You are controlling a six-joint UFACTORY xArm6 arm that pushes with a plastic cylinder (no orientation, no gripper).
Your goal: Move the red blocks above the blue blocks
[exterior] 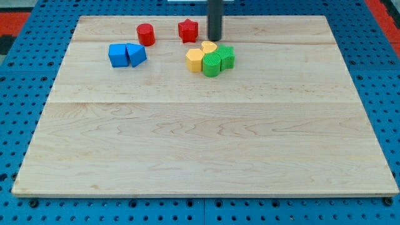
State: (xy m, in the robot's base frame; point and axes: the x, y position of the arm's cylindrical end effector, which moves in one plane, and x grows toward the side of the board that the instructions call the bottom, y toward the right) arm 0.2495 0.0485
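Red star (pixel 187 30) just left of tool (pixel 215 39).

A pale wooden board (pixel 206 144) made of long planks with faint seams running across the view serves as my surface. It lies on a blue perforated panel (pixel 19 94) dotted with regular rows of holes, which shows on every side. At the view's top corners a red patch (pixel 15 15) appears. The light is even and soft.
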